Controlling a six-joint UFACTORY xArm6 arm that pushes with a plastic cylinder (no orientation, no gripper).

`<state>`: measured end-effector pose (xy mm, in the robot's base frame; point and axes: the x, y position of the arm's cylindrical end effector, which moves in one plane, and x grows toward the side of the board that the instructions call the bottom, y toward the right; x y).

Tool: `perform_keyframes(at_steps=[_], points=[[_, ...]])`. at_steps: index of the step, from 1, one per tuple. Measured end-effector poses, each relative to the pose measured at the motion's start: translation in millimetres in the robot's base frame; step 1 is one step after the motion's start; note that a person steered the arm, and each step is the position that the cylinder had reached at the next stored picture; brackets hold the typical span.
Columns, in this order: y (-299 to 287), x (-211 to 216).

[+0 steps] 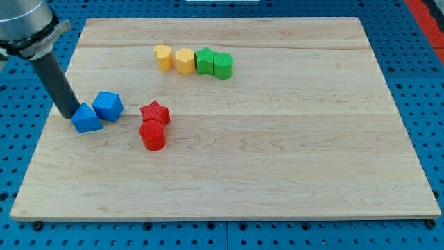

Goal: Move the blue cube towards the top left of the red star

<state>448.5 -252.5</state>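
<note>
The blue cube (108,105) sits at the view's left of the board, a little left of and above the red star (155,112). A second blue block, wedge-like (86,119), lies just lower left of the cube, touching it. My tip (70,113) is at the upper left edge of that wedge-like blue block, touching or nearly touching it, and left of the cube. A red cylinder (152,135) sits right below the red star, touching it.
A row of blocks stands near the view's top: a yellow block (163,57), a second yellow block (184,61), a green block (205,60) and a green cylinder (223,66). The wooden board (291,139) lies on a blue perforated table.
</note>
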Motion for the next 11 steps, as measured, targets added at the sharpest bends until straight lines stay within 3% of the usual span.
perform_keyframes(at_steps=[5,9,11], points=[[-17.4,63.3],[0.8,27.6],[12.9,-10.3]])
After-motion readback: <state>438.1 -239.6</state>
